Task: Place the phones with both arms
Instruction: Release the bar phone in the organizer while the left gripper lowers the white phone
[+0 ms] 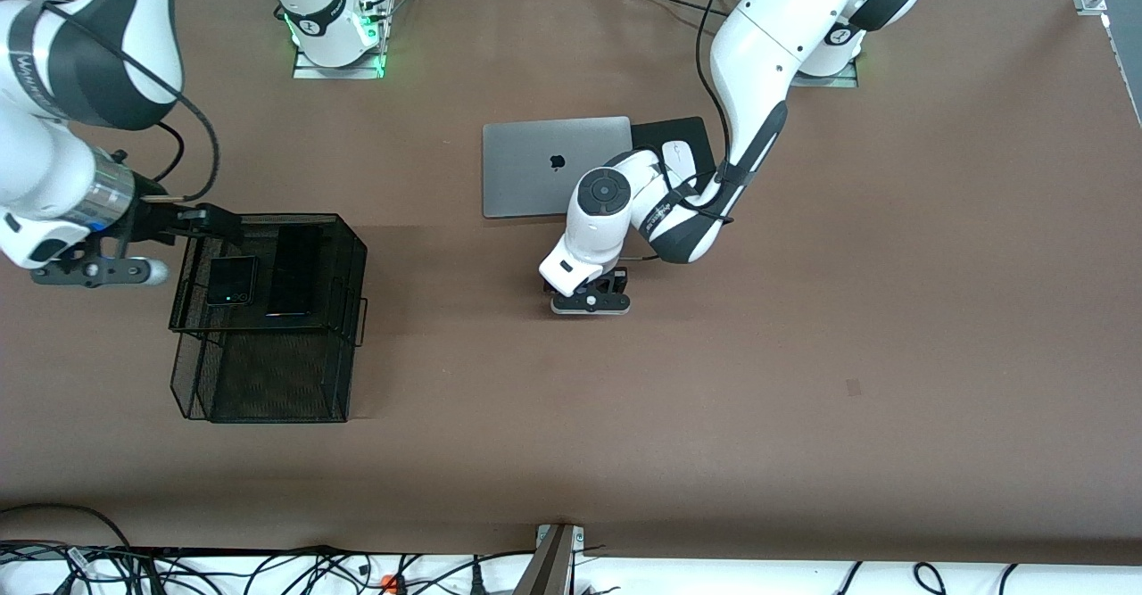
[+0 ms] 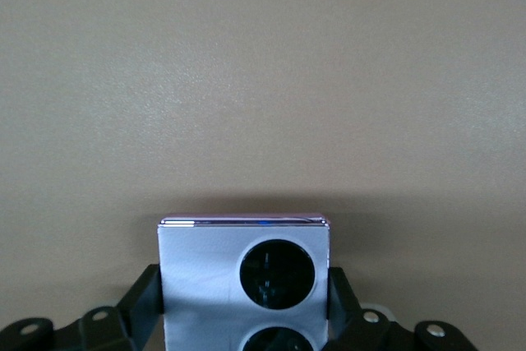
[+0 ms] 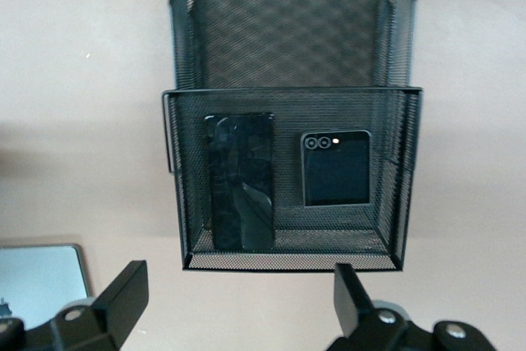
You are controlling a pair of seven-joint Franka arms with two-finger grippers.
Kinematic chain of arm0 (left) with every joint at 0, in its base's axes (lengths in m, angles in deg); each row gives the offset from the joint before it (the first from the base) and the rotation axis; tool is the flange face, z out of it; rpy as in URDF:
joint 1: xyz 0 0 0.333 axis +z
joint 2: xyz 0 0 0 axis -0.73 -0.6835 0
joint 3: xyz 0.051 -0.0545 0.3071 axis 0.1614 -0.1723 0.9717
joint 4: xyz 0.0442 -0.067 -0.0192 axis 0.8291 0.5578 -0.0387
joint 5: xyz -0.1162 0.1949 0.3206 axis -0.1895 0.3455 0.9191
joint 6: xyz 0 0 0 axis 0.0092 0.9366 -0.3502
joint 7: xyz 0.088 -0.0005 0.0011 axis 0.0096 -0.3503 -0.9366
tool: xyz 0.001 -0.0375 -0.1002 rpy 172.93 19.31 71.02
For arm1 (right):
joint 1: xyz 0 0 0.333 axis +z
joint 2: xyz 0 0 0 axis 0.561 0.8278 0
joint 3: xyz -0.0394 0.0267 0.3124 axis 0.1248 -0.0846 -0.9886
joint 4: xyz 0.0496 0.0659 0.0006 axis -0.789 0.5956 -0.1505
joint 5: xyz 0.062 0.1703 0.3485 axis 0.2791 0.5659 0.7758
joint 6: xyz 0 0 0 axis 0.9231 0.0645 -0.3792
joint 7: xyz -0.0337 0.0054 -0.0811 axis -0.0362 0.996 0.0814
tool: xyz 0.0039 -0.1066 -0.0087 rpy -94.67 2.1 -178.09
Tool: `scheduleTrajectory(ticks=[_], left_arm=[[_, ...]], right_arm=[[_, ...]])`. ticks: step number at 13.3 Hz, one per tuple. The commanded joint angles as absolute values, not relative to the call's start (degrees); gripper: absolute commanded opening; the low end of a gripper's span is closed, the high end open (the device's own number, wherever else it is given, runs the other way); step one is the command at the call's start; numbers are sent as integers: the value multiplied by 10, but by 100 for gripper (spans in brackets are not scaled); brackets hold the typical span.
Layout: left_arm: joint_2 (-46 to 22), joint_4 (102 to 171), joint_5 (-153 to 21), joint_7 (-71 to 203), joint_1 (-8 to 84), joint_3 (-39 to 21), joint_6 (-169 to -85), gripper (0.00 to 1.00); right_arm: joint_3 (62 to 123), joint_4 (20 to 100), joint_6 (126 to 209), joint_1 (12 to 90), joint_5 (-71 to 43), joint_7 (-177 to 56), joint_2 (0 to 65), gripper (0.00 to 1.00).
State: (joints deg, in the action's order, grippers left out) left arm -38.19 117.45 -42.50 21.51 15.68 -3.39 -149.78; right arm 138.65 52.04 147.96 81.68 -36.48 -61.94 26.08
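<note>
The lavender-white phone [image 1: 591, 306] with two black circles sits at table level near the middle, nearer to the front camera than the laptop. My left gripper [image 1: 589, 295] is shut on it; in the left wrist view [image 2: 245, 285] the black fingers [image 2: 144, 297] press both sides of the phone [image 2: 197, 269]. The small black folded phone [image 1: 232, 280] and the long slim black slab [image 1: 294, 269] lie side by side on the upper tier of the black mesh basket [image 1: 352, 238]. My right gripper [image 1: 201, 218] is open and empty over the basket's edge, its view [image 3: 238, 273] showing both phones [image 3: 335, 168] [image 3: 240, 180].
A closed grey laptop [image 1: 535, 176] lies mid-table, with a white mouse [image 1: 682, 153] on a black pad [image 1: 678, 129] beside it, partly hidden by the left arm. The basket's lower tray [image 1: 277, 381] extends toward the front camera. The laptop's corner shows in the right wrist view [image 3: 37, 281].
</note>
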Motion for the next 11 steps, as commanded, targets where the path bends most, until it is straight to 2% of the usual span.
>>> scheduleTrajectory(ticks=[1, 4, 11], left_arm=[[-387, 1157, -390, 211, 126, -19, -1496, 100], [-356, 1159, -381, 215, 140, -20, -1479, 100], [-215, 1157, -390, 350, 211, -28, -1250, 100]], right_arm=[[1386, 511, 1472, 818, -362, -673, 262, 100], [1384, 511, 1472, 820, -365, -678, 265, 100], [1378, 522, 1496, 855, -357, -718, 287, 100]])
